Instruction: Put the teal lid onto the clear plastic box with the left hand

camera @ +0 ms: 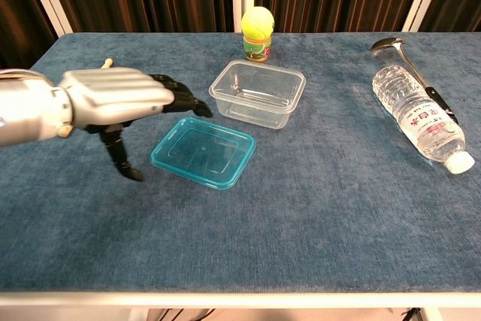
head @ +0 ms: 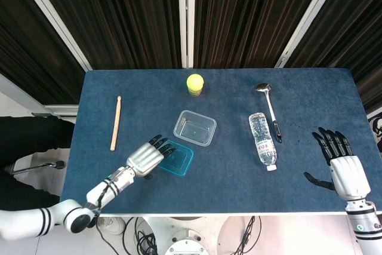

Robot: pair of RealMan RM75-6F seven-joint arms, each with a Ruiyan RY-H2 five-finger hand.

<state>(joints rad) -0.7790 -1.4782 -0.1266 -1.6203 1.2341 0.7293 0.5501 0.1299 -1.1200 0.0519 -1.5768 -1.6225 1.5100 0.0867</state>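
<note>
The teal lid [head: 175, 159] [camera: 204, 151] lies flat on the blue table, just in front-left of the clear plastic box [head: 194, 128] [camera: 258, 93], which stands open and empty. My left hand [head: 147, 156] [camera: 120, 97] hovers over the lid's left edge with its fingers spread and nothing in it; whether it touches the lid is unclear. My right hand [head: 344, 168] is open at the table's right front corner, far from both, and shows only in the head view.
A wooden stick [head: 115, 123] [camera: 84, 98] lies at the left. A yellow-topped small jar [head: 194, 84] [camera: 256, 34] stands behind the box. A water bottle [head: 262, 140] [camera: 419, 119] and a ladle [head: 268, 106] [camera: 406, 62] lie at the right.
</note>
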